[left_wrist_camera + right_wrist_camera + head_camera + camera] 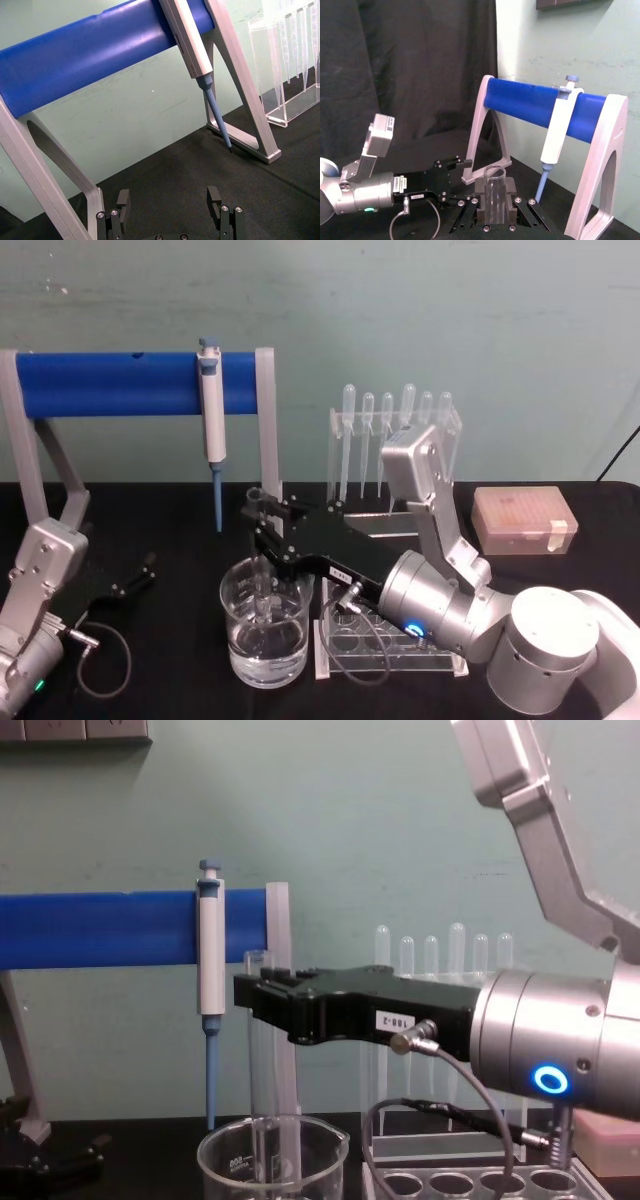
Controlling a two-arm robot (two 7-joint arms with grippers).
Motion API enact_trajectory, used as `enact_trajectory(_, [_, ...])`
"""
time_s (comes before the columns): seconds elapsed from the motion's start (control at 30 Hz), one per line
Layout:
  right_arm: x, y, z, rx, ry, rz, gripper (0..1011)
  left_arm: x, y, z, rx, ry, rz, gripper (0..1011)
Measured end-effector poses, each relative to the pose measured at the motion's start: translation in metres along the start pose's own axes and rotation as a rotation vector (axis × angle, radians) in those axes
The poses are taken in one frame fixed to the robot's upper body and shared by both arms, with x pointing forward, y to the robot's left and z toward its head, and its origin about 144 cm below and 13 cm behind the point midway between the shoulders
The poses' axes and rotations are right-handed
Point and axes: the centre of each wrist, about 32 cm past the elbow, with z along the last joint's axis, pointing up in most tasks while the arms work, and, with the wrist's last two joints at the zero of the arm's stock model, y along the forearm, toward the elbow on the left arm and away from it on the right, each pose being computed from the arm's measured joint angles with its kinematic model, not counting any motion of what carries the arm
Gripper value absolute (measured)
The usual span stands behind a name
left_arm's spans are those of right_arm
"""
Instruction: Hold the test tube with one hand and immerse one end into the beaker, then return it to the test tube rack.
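Right hand (252, 992), label (392, 1020) "188-2", clamps the upright test tube (262, 1080) dipped in the beaker (225, 1160); left hand (168, 196) parked wide.

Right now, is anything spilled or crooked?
Nothing stands out. The right gripper holds the test tube upright, lower end inside the beaker; the table around it looks dry. The left gripper rests open at left.

Silver, round-jointed right arm (545, 645); black right gripper (262, 524) with 1 white label (386, 1020), glowing blue ring (548, 1080), looping grey cable (470, 1090).
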Motion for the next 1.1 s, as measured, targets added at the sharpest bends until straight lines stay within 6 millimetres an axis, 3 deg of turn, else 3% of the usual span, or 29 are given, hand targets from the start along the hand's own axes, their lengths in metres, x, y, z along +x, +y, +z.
enact_trajectory(1.1, [0.002,-0.012,0.068,0.033,-0.007,-0.029,226,0.000,0.000,0.000,0.000,0.000,0.000,1000])
